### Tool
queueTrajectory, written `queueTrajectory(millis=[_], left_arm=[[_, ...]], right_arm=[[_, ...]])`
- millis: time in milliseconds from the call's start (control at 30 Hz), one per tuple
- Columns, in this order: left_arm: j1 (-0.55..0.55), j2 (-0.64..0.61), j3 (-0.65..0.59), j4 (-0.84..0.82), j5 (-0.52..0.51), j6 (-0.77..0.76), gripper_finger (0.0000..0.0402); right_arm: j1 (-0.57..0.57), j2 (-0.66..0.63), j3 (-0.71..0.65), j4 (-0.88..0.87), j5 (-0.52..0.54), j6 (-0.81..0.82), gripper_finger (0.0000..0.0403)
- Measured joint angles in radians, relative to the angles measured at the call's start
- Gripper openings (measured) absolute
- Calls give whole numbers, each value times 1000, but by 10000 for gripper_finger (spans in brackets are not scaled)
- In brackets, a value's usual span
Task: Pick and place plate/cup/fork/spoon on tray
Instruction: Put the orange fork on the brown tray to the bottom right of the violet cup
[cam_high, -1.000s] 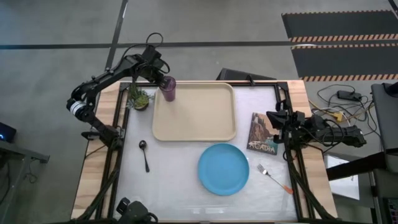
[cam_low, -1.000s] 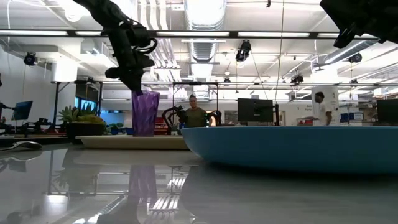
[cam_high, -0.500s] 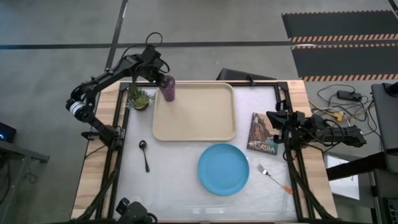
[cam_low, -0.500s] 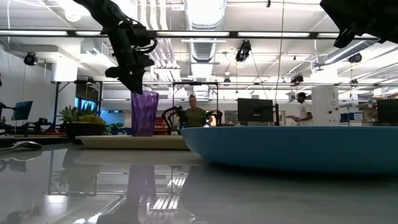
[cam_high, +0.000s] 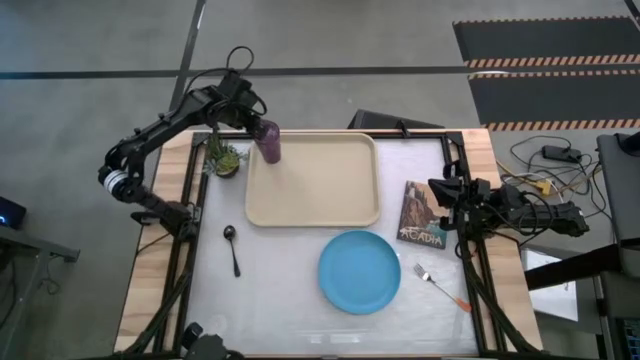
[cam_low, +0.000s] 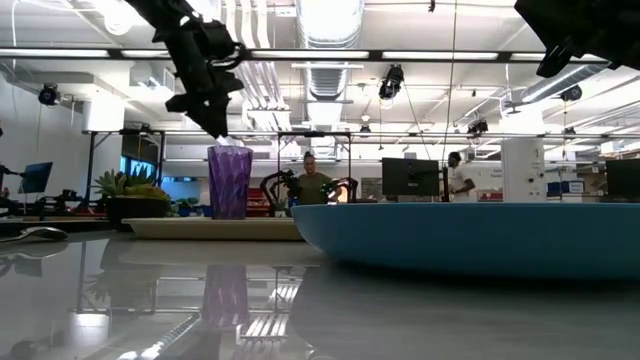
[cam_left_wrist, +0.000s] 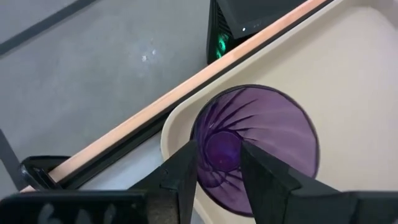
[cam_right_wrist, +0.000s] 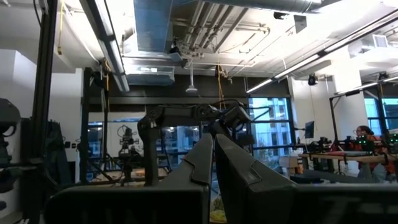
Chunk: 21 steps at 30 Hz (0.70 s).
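Hovering just above the upright cup (cam_low: 229, 182) in the tray's (cam_high: 330, 205) far-left corner, the left gripper (cam_low: 218, 135) is holding nothing, fingers parted; right fingers pressed together.

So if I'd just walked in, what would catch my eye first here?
Probably the big sky-blue plate on the table's near half, between a dark spoon and an orange-handled fork. Next, the purple cup standing upright in a far corner of the cream tray, with the left gripper just above its rim, fingers open.
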Motion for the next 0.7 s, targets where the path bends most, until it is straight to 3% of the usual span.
queueTrajectory(millis=[200,367,700], left_arm=[[-71,-95,-16,8,10,-1,103],[-211,-225,-82,71,12,-8,103],[-559,-492,-381,491,12,-87,103]], right_arm=[[0,0,0,0,0,4,9],[0,0,0,0,0,6,9],[0,3,0,-1,-3,70,9]])
